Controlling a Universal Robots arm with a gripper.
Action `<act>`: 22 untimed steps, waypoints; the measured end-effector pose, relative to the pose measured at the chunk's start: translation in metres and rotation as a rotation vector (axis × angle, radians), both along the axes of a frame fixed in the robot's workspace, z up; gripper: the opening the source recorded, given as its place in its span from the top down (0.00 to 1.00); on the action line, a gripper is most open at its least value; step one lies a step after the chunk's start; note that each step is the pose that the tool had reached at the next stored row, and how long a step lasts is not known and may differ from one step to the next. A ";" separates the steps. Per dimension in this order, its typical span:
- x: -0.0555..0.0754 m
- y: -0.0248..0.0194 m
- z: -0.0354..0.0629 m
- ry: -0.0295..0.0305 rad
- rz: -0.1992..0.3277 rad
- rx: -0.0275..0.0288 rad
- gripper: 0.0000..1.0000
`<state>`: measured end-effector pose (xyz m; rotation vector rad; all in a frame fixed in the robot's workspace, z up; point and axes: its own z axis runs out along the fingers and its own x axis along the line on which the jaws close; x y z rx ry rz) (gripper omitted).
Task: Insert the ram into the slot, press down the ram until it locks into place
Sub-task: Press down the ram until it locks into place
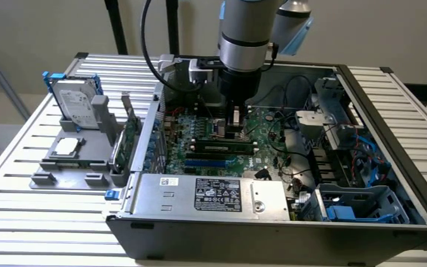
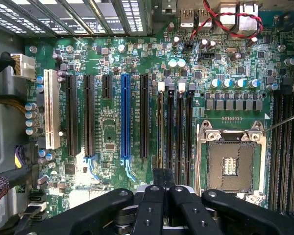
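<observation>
In the exterior view, the open computer case (image 1: 391, 167) sits on a slatted metal worktop (image 1: 20, 183), its power supply (image 1: 206, 194) nearest the camera. Beyond it lies the motherboard (image 1: 198, 161), where the ram (image 1: 224, 147) lies lengthwise in a black slot (image 1: 221, 142). The end effector (image 1: 236, 127) stands directly above the stick, at or touching its top edge; its fingers are closed. In the wrist view, the black finger linkages (image 2: 161, 205) hang over the memory sockets (image 2: 174, 127) beside the empty CPU socket (image 2: 230, 161). At the exterior view's left, a hard drive (image 1: 76, 105) stands in a grey fixture (image 1: 69, 161).
</observation>
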<state>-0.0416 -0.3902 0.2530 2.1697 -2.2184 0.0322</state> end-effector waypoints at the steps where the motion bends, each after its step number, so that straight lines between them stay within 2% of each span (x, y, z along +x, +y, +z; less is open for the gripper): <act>1: 0.000 0.0000 0.0000 -0.0003 0.000 0.0001 0.89; 7: -0.001 0.0005 -0.0039 -0.0014 0.000 0.0000 0.89; 22: -0.001 0.0026 -0.0235 -0.0010 0.000 -0.0011 0.89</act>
